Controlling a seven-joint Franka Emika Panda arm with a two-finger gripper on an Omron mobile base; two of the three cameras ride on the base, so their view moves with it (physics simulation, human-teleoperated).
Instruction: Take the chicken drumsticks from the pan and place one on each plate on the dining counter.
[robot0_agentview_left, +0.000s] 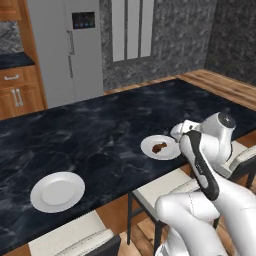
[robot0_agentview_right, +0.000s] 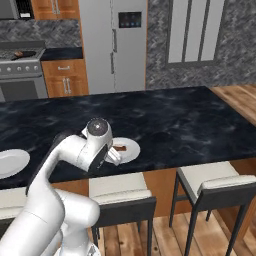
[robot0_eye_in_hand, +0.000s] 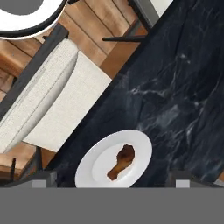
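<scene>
Brown drumstick lies on the plate at six o'clock from my hand; jaws spread wide, empty. I'd lift straight up, clearing it before leaving for the pan.

Gripper wide open, arm bent fwd

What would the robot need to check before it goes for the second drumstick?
1. First drumstick lying on a plate: ok, it rests inside the rim.
2. End effector open and empty: ok, the jaws stand wide with nothing between them.
3. Second plate free to receive: ok, it is bare on the dining counter.
4. Second plate safely on the counter: ok, though it sits near the front edge.
5. Second drumstick ready in the pan: ok, it shows small and brown, on the stove.
</scene>
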